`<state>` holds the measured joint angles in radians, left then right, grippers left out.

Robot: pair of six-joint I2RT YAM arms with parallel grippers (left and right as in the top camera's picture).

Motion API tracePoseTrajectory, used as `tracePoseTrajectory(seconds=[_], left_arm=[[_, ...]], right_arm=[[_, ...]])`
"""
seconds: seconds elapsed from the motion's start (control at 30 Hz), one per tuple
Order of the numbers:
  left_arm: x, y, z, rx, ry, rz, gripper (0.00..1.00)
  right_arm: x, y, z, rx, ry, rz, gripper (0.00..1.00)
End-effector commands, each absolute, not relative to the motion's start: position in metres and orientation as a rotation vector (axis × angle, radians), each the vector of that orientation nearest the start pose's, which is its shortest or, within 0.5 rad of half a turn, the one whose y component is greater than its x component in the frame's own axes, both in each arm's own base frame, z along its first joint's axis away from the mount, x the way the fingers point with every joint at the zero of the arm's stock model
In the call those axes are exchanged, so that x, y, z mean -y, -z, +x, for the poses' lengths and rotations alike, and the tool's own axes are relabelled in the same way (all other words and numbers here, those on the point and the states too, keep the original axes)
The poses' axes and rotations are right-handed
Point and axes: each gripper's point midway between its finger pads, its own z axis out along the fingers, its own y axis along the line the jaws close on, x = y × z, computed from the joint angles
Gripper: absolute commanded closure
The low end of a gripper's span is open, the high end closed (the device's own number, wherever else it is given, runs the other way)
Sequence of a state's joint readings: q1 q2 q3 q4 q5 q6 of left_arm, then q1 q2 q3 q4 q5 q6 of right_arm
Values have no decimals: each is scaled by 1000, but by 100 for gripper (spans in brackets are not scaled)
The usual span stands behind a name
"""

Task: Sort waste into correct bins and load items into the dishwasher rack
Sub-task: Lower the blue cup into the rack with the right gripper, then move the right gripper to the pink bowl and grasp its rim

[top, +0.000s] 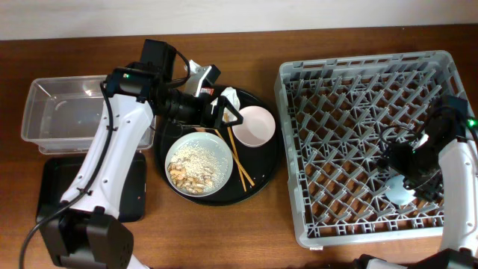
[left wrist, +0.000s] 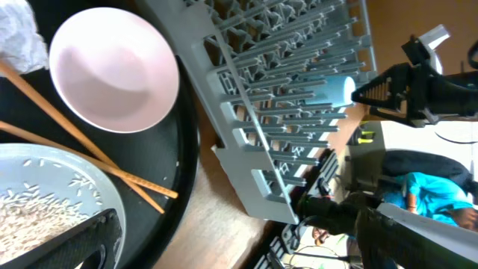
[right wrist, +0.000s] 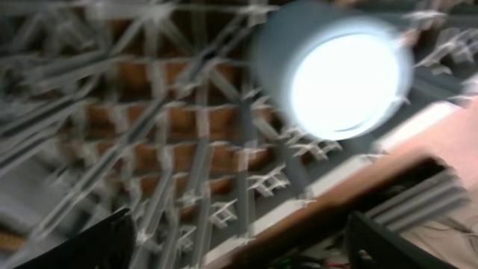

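Observation:
My left gripper is open and empty, well above the back of the round black tray, next to the crumpled white napkin. The small white bowl is to its right. The pale plate holds loose rice and brown scraps. The chopsticks lie across its right rim. In the left wrist view the open jaws frame mostly the grey rack, with the bowl, chopsticks and napkin off to the left. My right gripper is open over the grey rack. The light-blue cup sits in the rack. A red sauce packet shows at the back of the round tray.
The clear tub stands at the far left, with the shallow black rectangular tray in front of it. The round black tray sits between them and the rack. The right wrist view is motion-blurred.

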<state>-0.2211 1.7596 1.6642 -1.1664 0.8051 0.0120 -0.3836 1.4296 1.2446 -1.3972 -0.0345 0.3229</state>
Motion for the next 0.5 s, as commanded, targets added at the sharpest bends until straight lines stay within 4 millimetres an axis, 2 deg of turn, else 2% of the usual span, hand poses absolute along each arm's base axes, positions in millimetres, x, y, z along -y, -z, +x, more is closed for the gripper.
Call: tracePoseTrajectory(seconds=[0.0, 0.07, 0.13, 0.23, 0.27, 0.3, 0.37, 0.43, 0.47], left_arm=[[192, -207, 348, -2711, 904, 524, 1], [180, -193, 361, -2767, 638, 429, 1], [173, -184, 380, -2757, 414, 311, 2], [198, -168, 387, -2730, 343, 356, 10], [205, -155, 385, -2758, 304, 366, 18], [205, -147, 385, -2778, 262, 344, 18], [201, -132, 384, -2822, 193, 304, 28], [198, -127, 381, -2846, 180, 299, 35], [194, -132, 382, -2841, 182, 285, 35]], right_arm=[[39, -184, 243, -2848, -396, 788, 15], [8, -222, 257, -2710, -510, 570, 17], [-16, -251, 265, -2588, -529, 390, 17], [-52, -280, 264, -2472, -559, 171, 18], [-66, -285, 261, -2459, -564, 90, 21], [-71, -285, 259, -2463, -560, 61, 21], [-82, -281, 256, -2486, -563, 6, 26], [-100, -275, 254, -2518, -594, -73, 33], [-112, -271, 255, -2533, -610, -122, 37]])
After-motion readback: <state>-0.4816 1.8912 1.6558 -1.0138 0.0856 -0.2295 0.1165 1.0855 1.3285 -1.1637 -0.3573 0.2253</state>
